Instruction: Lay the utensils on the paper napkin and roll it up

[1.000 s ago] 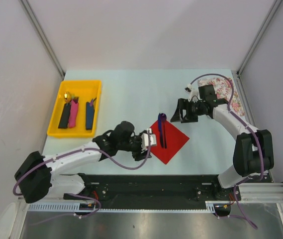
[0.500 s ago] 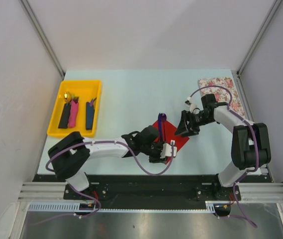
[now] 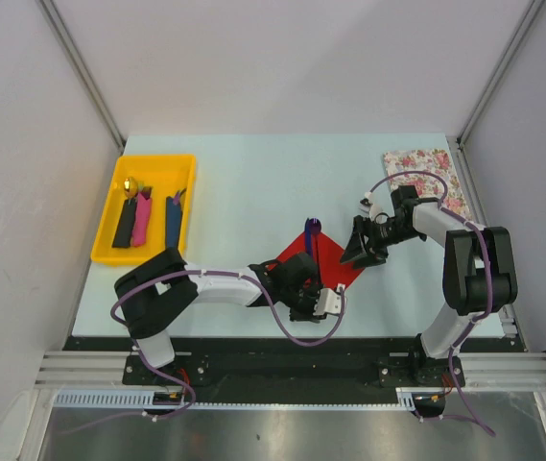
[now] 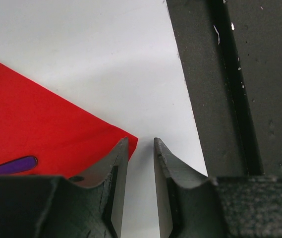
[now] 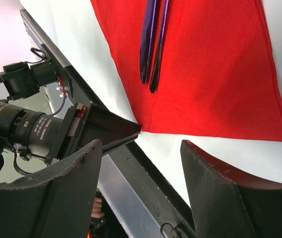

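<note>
The red paper napkin (image 3: 338, 268) lies as a diamond at the table's near middle. It also shows in the left wrist view (image 4: 36, 124) and the right wrist view (image 5: 210, 74). Two slim dark purple utensils (image 3: 312, 233) lie side by side on it (image 5: 153, 44). My left gripper (image 3: 326, 305) is low at the napkin's near corner, its jaws (image 4: 140, 144) a narrow gap apart with nothing between them; one finger (image 4: 116, 163) overlaps the corner. My right gripper (image 3: 359, 254) is wide open (image 5: 141, 146) just above the napkin's right edge, holding nothing.
A yellow tray (image 3: 157, 159) at the far left holds black, pink and blue handled utensils. A white flowered sheet (image 3: 428, 171) lies at the far right. The black rail (image 4: 230, 74) runs along the table's near edge, close to the left gripper.
My left arm has swung right along the table's near edge to the napkin's near corner. My right gripper has come down and in to the napkin's right side.
</note>
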Available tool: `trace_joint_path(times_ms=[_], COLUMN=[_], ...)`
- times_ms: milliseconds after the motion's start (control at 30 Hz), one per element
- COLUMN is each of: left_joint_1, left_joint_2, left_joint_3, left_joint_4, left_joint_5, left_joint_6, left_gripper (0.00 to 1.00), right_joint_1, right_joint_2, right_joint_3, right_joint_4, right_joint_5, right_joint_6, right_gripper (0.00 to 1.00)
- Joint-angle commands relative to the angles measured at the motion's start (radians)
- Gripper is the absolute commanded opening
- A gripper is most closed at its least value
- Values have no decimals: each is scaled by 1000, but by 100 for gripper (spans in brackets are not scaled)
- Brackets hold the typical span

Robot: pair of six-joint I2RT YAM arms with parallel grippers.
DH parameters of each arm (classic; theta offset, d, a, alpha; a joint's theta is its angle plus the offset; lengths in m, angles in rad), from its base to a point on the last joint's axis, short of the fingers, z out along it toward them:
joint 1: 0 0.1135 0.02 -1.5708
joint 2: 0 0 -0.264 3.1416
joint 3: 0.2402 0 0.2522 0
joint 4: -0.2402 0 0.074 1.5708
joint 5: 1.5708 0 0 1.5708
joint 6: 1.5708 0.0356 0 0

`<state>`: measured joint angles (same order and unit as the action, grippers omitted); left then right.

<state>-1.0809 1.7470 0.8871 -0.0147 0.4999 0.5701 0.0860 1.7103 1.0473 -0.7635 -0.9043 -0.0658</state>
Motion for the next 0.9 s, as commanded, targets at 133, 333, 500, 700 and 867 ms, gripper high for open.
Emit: trace_joint_path(times_ms=[133, 333, 500, 700, 867], left_joint_1=[-4, 3, 4, 7, 18], left_joint_2=[11, 20, 55, 72, 65], left_joint_3=[9, 19, 50, 59, 61], left_joint_4=[-5, -8, -16, -33, -48], left_joint_5=[-3, 5, 17, 31, 46], left_joint_6=[62, 60, 50, 48, 56], left_gripper=[32, 33, 35, 34, 20], right_joint_1=[-14, -17, -22, -28, -35], right_joint_2=[5, -11, -14, -17, -14], right_joint_3=[22, 10, 5, 5, 5], right_joint_4=[-28, -25, -25, -23, -23], right_joint_5=[-38, -42, -36, -36, -38], right_joint_6=[-28, -28, -26, -20, -19], right_gripper=[69, 70, 70, 70, 70])
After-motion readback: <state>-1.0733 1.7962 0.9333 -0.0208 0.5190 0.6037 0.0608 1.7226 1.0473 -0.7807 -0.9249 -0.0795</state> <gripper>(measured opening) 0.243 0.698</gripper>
